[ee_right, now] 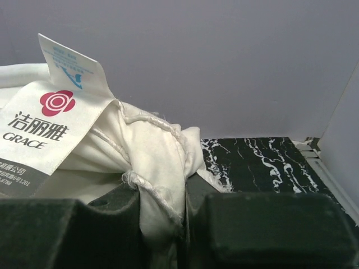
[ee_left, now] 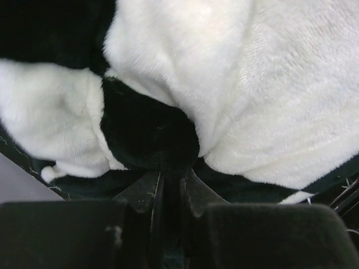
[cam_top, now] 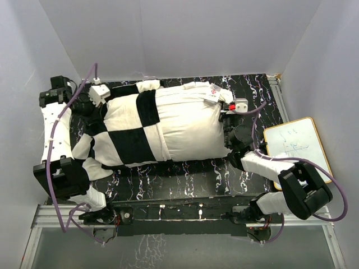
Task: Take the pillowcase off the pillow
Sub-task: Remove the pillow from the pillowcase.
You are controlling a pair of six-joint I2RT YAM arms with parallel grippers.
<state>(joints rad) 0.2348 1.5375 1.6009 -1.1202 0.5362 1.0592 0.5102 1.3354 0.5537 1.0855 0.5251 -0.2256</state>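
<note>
From above, you are looking at the pillow point(cam_top: 188, 123) lying on the dark marbled surface point(cam_top: 185, 179) with its long axis running from one arm's side to the other. The checkered pillowcase point(cam_top: 126, 140) is covering only the pillow's left half, leaving the right half bare. The left fingers point(cam_top: 100, 96) are sitting at the pillow's left end, and the right fingers point(cam_top: 226, 115) are meeting its right end. In the left wrist view, the left fingers point(ee_left: 157, 182) are pressing together on a fold of the pillowcase point(ee_left: 224, 84) where a black square is meeting white plush. In the right wrist view, the right fingers point(ee_right: 189, 193) are clamping the pillow's point(ee_right: 151, 157) bare seamed edge, just beside its label point(ee_right: 50, 134). The cover is probably going to slide off along that long axis, away from the right fingers, so the left arm is the one placed to pull.
</note>
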